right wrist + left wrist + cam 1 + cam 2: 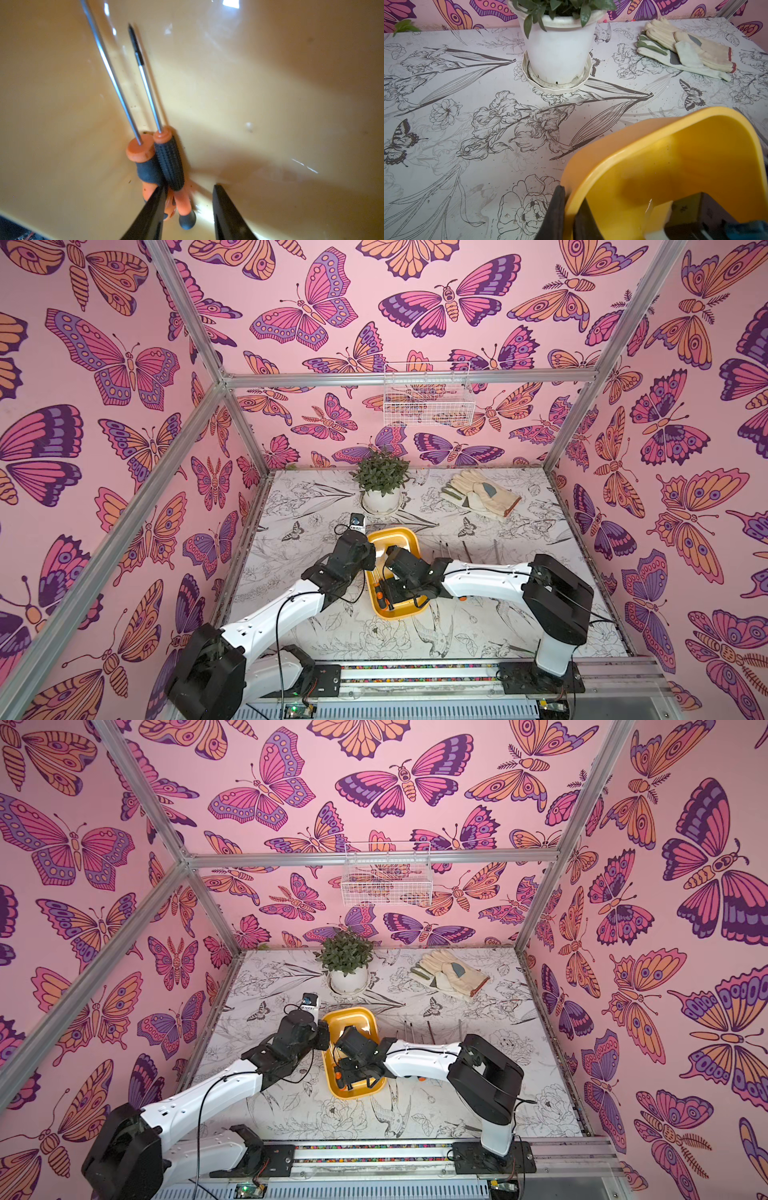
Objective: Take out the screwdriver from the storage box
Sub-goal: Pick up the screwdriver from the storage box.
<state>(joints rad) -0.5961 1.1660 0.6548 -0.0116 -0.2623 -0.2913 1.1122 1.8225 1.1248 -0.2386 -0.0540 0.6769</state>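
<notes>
Right wrist cam has the right gripper [189,186] down in the shallow yellow plastic storage box [270,83], jaws partway apart around the butt end of the slim orange-and-black-handled screwdriver [169,162], nothing squeezed yet. It's lying on the box floor, touching a thicker orange-and-black screwdriver [143,153]. Meanwhile the left gripper [572,193] is pinched tight on the box's rim, box sitting mid-way on the flower-print table [457,626].

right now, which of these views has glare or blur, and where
Right wrist view: white glare patches and shadow bands on the storage box floor, screwdrivers slightly smeared. Left wrist view: near box rim blurred, potted plant and gloves sharp. Both top views: even light, no strong glare.
</notes>
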